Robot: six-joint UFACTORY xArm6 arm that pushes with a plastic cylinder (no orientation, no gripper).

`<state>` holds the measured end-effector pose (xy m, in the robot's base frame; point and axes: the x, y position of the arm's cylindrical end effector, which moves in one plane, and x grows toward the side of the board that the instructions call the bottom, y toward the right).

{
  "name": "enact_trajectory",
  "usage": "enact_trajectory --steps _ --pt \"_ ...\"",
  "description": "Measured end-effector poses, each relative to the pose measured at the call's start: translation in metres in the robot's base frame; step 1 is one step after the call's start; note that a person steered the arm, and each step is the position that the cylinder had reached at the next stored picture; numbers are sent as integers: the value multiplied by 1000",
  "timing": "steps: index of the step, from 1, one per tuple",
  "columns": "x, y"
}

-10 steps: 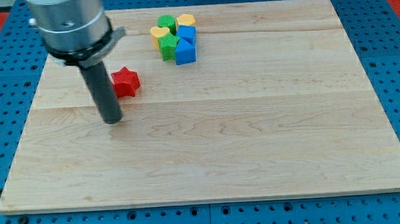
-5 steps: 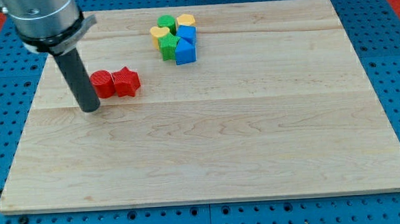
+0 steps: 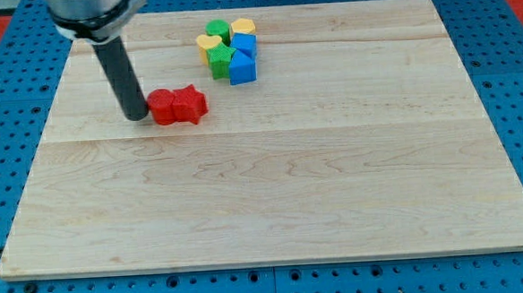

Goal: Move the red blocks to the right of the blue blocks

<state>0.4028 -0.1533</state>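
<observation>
The robot's dark rod descends nearly upright from its grey housing at the view's far left, my tip (image 3: pixel 137 116) planted low on the desk (image 3: pixel 336 205).

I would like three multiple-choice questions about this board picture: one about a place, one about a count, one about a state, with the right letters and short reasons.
1. Where is my tip relative to the red blocks?
A. at the view's left of them
B. at the view's right of them
C. between them and the cluster

2. How many blue blocks are in the cluster near the view's top?
A. one
B. two
C. four

3. How do the two red blocks lie?
A. far apart
B. one on top of the other
C. side by side, touching

Answers:
1 A, my tip stands against the left side of the red round block.
2 B, the upper blue block and the lower blue block show.
3 C, the red star block meets the round one.
</observation>
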Motion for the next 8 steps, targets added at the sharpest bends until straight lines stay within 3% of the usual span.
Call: enact_trajectory --steps 5,8 --pt "0 186" --pt "-37 243"
